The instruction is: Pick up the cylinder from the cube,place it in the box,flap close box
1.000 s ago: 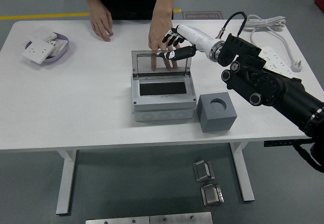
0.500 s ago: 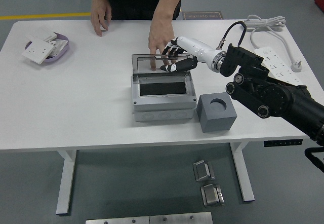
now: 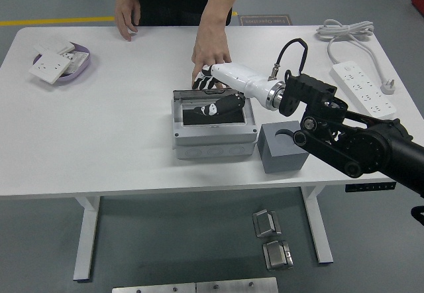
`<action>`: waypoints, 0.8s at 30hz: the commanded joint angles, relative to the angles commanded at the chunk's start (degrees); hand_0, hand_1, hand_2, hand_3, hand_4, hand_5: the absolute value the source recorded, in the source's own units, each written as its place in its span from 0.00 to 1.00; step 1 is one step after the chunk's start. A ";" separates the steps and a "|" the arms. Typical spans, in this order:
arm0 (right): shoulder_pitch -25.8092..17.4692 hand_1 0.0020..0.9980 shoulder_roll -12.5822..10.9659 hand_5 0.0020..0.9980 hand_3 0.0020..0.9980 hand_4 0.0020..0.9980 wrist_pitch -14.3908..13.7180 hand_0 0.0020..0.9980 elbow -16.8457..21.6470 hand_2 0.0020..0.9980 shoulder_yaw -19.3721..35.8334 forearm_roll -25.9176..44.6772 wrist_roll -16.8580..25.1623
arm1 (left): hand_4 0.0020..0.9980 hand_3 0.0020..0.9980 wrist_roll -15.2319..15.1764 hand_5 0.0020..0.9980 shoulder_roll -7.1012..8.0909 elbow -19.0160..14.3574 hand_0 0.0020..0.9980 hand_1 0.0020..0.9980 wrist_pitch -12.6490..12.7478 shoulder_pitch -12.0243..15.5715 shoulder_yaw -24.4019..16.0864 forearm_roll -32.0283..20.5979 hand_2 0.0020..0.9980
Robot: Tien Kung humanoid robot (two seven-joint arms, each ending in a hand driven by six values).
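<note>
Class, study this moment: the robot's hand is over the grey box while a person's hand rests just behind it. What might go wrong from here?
1. The person's hand rests at the back edge of the grey box, right beside the robot's right hand; the fingers might get pinched under the flap or struck by the arm.
2. The robot's forearm passes close above the grey cube; pulling back, it may knock the cube.
3. The flap looks only partly lowered, so it may not fully close.
</note>
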 joint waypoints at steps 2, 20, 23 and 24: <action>-0.40 0.62 -0.24 0.43 0.67 0.80 -0.08 0.67 0.87 0.63 0.12 -0.35 -0.10 | 0.70 0.66 0.01 0.20 -0.05 0.01 0.62 0.64 0.01 0.05 0.09 -0.09 0.64; -5.78 0.61 -2.93 0.42 0.67 0.79 -0.70 0.66 6.94 0.64 1.81 0.22 -0.66 | 0.70 0.66 0.03 0.20 -0.58 -0.03 0.62 0.64 0.05 0.52 0.31 -0.36 0.64; -6.32 0.61 -3.10 0.42 0.67 0.79 -0.81 0.65 7.60 0.64 2.24 0.14 -0.68 | 0.70 0.66 0.03 0.20 -0.57 -0.02 0.62 0.64 0.05 0.49 0.22 -0.29 0.64; -6.48 0.61 -3.15 0.42 0.67 0.79 -0.83 0.65 7.76 0.64 2.54 0.08 -0.68 | 0.70 0.66 0.02 0.20 -0.57 -0.02 0.62 0.64 0.05 0.48 0.13 -0.22 0.64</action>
